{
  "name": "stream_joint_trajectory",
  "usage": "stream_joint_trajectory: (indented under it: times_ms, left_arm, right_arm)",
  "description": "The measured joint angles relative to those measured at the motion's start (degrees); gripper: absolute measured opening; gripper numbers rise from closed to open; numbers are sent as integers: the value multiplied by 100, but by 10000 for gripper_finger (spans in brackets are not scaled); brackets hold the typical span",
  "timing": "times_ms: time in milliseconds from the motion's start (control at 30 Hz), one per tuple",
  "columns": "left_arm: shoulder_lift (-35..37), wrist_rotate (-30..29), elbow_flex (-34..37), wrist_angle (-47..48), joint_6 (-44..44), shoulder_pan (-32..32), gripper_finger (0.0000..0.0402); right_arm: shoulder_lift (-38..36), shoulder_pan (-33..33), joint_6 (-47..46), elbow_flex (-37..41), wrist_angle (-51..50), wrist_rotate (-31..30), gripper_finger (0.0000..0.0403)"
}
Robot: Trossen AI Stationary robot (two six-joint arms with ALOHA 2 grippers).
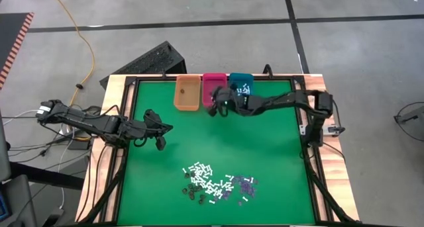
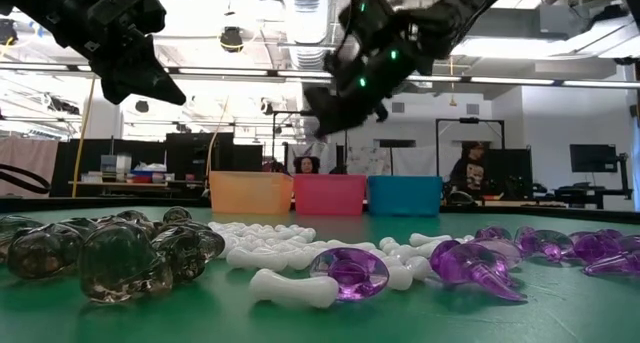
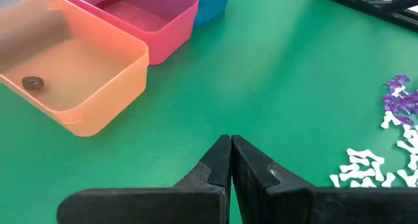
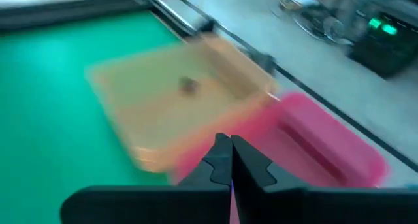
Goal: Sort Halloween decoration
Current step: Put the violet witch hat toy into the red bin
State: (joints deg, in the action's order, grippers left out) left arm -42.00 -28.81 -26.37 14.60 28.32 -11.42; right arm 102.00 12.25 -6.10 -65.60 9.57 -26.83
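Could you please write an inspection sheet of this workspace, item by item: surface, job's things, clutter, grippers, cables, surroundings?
Surface: green mat in a wooden frame.
Job's things: pile of white bones, purple pieces and dark pieces at the near edge; one dark piece already lies in the orange bin. Pink bin and teal bin stand beside it.
Clutter: nothing seen on the mat.
Grippers: left gripper shut, empty, at the mat's left side; right gripper shut, above the pink bin's front edge.
Cables: yellow cable on the floor.
Surroundings: a person sits beyond the table.
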Motion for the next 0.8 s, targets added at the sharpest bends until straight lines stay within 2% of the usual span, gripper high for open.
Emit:
stream_joint_trajectory:
  times_ms: [167,367,600,800]
  left_arm:
    - [0,-132,0,3,-36,0,0]
    - [0,-209,0,-31,-63,0,7]
    - [0,-233,0,-30,-59,0,52]
    - [0,-165,0,-32,-105,0,78]
  right_arm:
    - [59,522,-229,10,-538,327,41]
    - [37,856,-257,11,-942,838,99]
    - [-87,750,-160,10,-977,943,161]
    - [-1069,228,243,9,-1095,991,168]
